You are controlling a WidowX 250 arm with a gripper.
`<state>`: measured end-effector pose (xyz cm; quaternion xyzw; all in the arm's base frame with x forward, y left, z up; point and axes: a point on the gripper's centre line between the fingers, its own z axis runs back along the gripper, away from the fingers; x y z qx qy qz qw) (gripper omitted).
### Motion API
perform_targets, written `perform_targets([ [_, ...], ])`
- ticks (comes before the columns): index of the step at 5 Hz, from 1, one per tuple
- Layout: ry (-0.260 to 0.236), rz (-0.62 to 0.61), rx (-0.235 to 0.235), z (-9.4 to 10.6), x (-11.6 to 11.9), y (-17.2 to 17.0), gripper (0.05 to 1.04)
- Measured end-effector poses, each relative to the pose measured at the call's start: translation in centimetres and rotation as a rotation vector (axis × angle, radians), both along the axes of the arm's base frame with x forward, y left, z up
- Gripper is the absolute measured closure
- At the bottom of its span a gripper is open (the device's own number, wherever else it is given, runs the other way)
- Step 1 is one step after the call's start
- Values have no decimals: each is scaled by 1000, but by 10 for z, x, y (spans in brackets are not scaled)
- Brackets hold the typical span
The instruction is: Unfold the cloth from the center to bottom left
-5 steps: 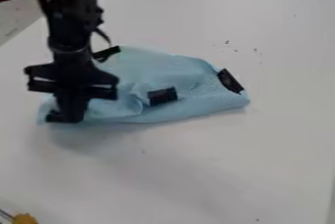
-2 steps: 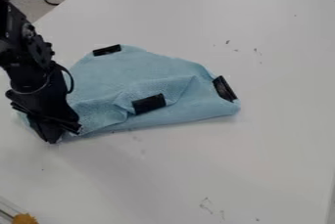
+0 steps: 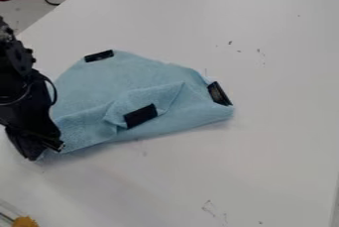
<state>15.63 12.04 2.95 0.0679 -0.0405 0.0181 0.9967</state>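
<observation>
Cloth [image 3: 99,85] is being moved a little toward seven o'clock on the white table [image 3: 265,161], as the black gripper [image 3: 33,144] is being brought down the same way, at the cloth's eight o'clock corner. How far open the gripper is cannot be told, nor if cloth is being held, but a hold is being guessed from the slide. The middle patch [image 3: 140,116] and the right patch [image 3: 220,93] are being carried along too, so the whole cloth is maybe being dragged more than opened, and the fold is still being left in. Room is being offered toward six o'clock; at seven, the yellow thing [image 3: 25,222] is best being kept away from.
</observation>
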Motion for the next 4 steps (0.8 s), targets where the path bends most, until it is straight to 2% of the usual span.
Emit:
perform_targets([
  [1, -9, 71, -13, -6, -16, -2, 1013],
  [2, -31, 94, -21, -11, -20, -1, 850],
  [3, -23, 68, -43, -15, -23, 1, 611],
  [4, -12, 52, -38, -10, -25, 1, 300],
])
